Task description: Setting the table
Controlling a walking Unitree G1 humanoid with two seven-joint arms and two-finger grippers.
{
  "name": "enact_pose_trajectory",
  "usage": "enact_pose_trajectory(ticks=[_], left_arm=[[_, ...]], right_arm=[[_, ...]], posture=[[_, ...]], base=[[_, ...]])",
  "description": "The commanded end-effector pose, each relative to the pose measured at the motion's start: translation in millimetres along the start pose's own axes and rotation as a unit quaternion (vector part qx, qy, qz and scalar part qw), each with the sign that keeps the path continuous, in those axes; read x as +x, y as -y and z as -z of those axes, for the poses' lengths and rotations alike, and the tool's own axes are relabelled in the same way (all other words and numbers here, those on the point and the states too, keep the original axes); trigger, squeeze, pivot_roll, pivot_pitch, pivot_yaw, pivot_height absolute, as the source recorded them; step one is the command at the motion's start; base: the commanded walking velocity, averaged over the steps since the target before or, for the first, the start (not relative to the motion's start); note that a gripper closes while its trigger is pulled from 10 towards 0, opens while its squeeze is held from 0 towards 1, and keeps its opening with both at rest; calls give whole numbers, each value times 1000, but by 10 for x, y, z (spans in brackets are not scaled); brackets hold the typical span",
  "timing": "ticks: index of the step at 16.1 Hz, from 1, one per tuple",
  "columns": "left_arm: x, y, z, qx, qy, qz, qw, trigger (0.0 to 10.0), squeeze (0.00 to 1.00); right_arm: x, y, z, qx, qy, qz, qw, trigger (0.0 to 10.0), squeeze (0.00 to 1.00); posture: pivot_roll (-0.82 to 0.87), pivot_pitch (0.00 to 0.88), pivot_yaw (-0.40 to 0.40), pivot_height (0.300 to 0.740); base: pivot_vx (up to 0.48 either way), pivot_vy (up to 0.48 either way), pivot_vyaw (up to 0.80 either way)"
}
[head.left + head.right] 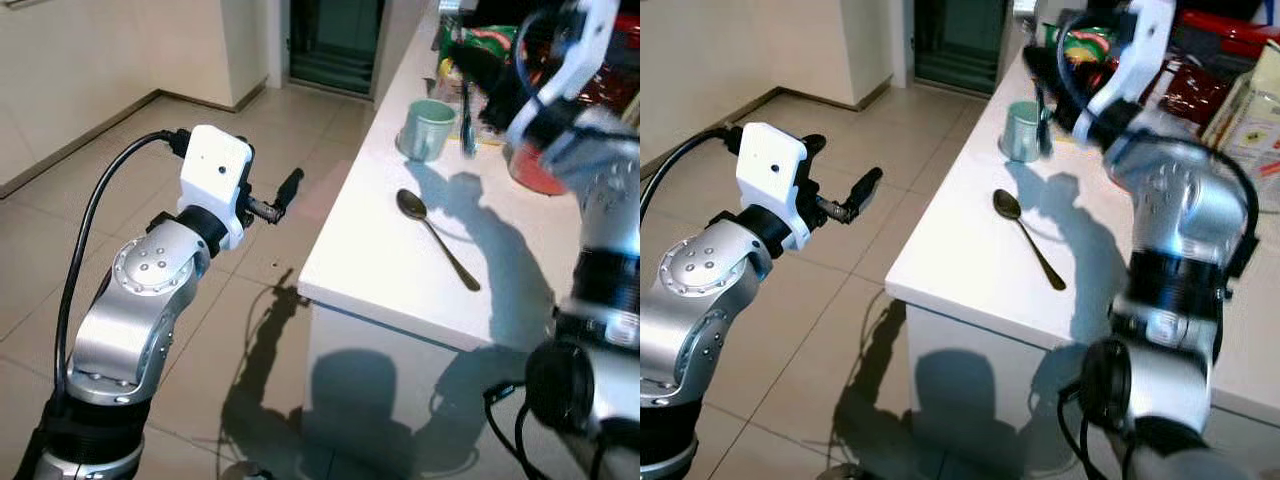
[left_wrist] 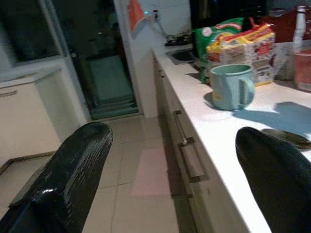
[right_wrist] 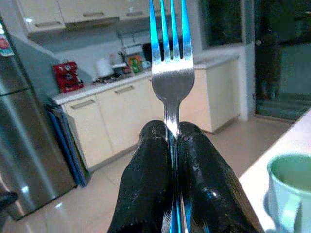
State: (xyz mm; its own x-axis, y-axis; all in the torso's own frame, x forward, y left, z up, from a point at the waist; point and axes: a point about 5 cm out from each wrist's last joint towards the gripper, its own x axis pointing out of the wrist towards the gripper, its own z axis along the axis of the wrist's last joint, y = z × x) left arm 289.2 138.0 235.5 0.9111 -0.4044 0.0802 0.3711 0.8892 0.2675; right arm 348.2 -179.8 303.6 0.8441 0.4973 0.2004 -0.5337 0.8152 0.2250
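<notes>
The right gripper (image 3: 170, 145) is raised above the counter (image 1: 380, 250), fingers clamped together; the left gripper (image 2: 170, 194) hangs beside the counter, fingers spread.

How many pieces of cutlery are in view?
2: a spoon lying on the white counter, and a fork clamped upright in the right gripper. Clutter behind could hide more.

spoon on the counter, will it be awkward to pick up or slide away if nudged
The spoon lies flat on the smooth white counter, so it probably slides easily and gives fingers little to get under. It looks like thin, stiff metal, likely light. Its rounded bowl may let it rock or pivot when pushed.
</notes>
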Motion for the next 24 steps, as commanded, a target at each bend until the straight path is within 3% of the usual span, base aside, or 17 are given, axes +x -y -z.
enact_pose_trajectory(ticks=[1, 2, 3, 5, 6, 9, 15, 24], left_arm=[[11, -9, -40, 6, 11, -9, 1000, 10000, 0], [13, 11, -31, 4, 10, -11, 1000, 10000, 0], [4, 48, -26, -2, 11, -11, 1000, 10000, 0], [-20, 74, -11, -12, 11, -7, 1000, 10000, 0], [-42, 123, 37, -17, 4, -4, 1000, 10000, 0], [-60, 196, 104, -25, -2, -2, 1000, 10000, 0], [-95, 188, 127, -27, -3, -16, 1000, 10000, 0], [-92, 191, 181, -24, -8, -14, 1000, 10000, 0]], right_arm=[[-48, -45, -55, -4, 6, 7, 1000, 0, 0], [-115, -67, 34, -5, -4, 27, 1000, 8392, 0], [-231, -132, 175, -6, -12, 51, 999, 10000, 0], [-332, -244, 266, 1, -13, 61, 998, 10000, 0], [-452, -376, 339, 3, -19, 85, 996, 10000, 0], [-581, -466, 500, 16, -20, 117, 993, 10000, 0], [-603, -567, 620, 0, -33, 127, 991, 10000, 0], [-654, -581, 737, -7, -39, 129, 991, 10000, 0]], posture=[[69, 0, -75, 740], [68, 0, -68, 740], [63, 0, -61, 740], [42, 0, -40, 740], [29, 0, -34, 740], [30, 0, -27, 740], [34, 0, -47, 740], [24, 0, -49, 740]], base=[[0, 0, 0], [0, 0, 0], [0, 0, 0], [0, 0, 0], [0, 0, 0], [0, 0, 0], [-251, 0, 0], [-274, 0, 0]])
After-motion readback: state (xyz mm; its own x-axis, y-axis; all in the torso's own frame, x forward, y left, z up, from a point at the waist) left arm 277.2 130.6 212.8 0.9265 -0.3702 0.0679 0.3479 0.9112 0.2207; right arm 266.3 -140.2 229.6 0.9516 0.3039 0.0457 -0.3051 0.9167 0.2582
